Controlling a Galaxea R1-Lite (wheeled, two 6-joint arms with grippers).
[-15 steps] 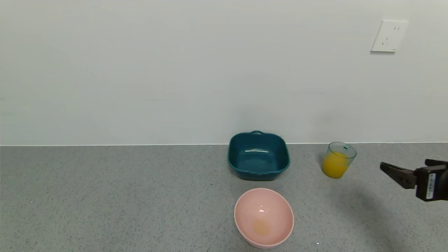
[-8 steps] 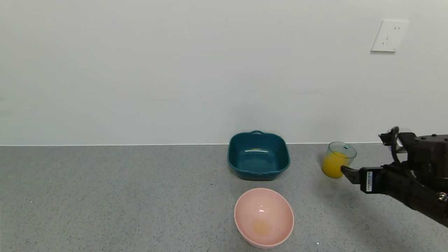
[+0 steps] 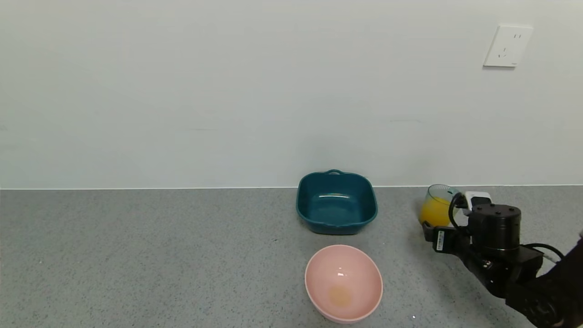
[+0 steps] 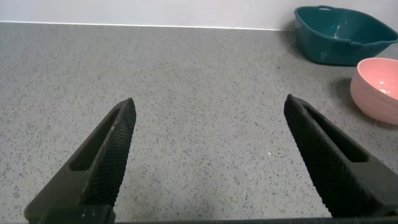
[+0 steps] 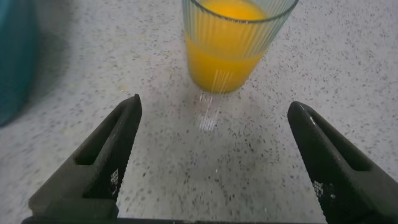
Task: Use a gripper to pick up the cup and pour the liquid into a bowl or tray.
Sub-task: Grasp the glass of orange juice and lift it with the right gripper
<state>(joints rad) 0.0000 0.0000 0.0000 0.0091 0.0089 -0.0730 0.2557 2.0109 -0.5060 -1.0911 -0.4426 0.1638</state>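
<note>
— Since a second ago our right gripper (image 5: 211,155) has come in from the edge to just short of the cup (image 3: 438,210), jaws spread wide, nothing between them.

— Count?

— We list one cup, upright near the wall (image 3: 227,91), holding orange liquid (image 5: 229,59); one pink bowl (image 3: 343,283); one teal dish (image 3: 336,202) behind it. Our left gripper (image 4: 208,155) hangs open over bare counter.

— Surface, room?

— We note grey speckled counter (image 3: 136,255), white wall, one socket (image 3: 506,46).

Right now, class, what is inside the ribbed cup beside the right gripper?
The cup holds orange liquid to well over half its height. Its base stands on the counter, ahead of the open right gripper.
</note>
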